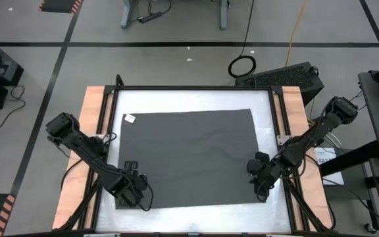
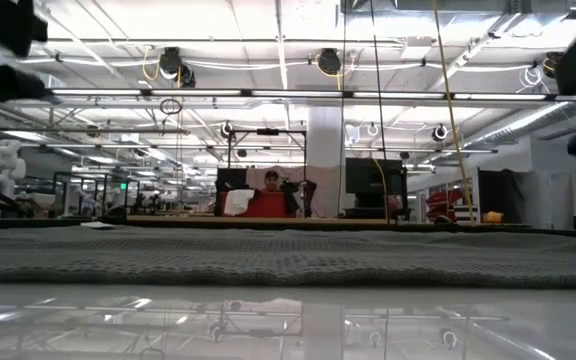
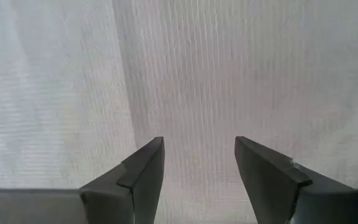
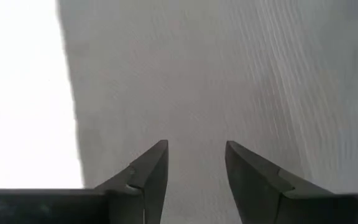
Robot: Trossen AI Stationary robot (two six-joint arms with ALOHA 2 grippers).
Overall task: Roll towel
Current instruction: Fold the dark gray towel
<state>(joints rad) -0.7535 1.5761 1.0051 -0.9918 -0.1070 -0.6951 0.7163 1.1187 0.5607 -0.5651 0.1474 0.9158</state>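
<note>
The towel is lying flat in the middle of the white worktop; the left hand is hovering at its lower left corner, fingers apart and holding nothing; the right hand is hovering at its lower right corner, also parted and empty

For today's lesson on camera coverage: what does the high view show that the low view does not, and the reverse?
Only the high view shows the towel's full rectangle lying flat, and the left gripper and right gripper over its two near corners. Only the low view shows the room behind, with a person seated far off. Both show the towel spread on the table.
</note>
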